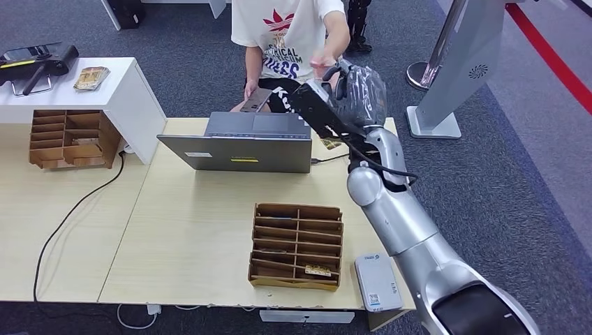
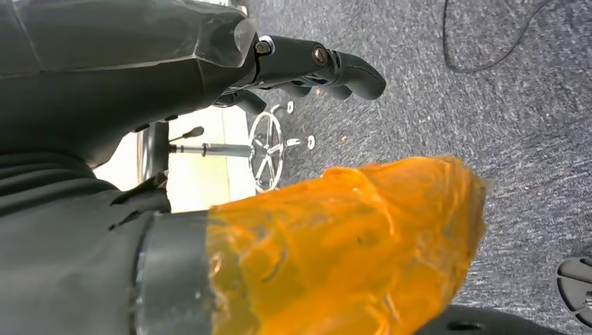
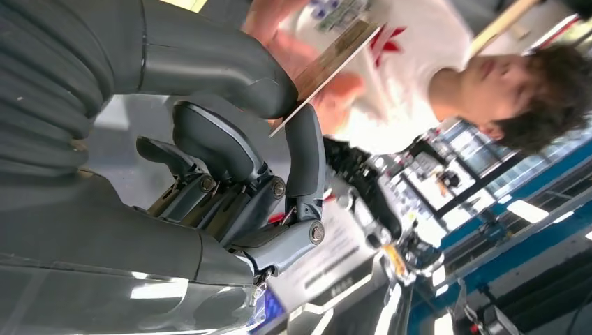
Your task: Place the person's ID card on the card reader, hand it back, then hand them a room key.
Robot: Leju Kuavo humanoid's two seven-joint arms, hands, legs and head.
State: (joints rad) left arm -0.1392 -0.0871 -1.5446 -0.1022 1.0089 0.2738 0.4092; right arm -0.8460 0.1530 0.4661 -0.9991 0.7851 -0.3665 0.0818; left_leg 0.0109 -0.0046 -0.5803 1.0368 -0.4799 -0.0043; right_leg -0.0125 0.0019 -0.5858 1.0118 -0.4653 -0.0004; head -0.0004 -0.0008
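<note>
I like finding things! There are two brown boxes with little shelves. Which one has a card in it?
The cardboard organizer in front of the laptop. A card lies in its front slot. The other organizer stands under the white shelf.

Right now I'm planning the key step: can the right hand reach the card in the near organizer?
Probably not yet: the right hand pinches a card out toward the person. The organizer card lies uncovered beside that arm.

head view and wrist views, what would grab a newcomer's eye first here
The silver right arm stretches across the table, its right robot hand pinching a card between thumb and a finger, with a person's hand right at it. Next comes the open laptop at the table's far edge. The cardboard slot organizer and grey card reader sit near the front edge.
</note>
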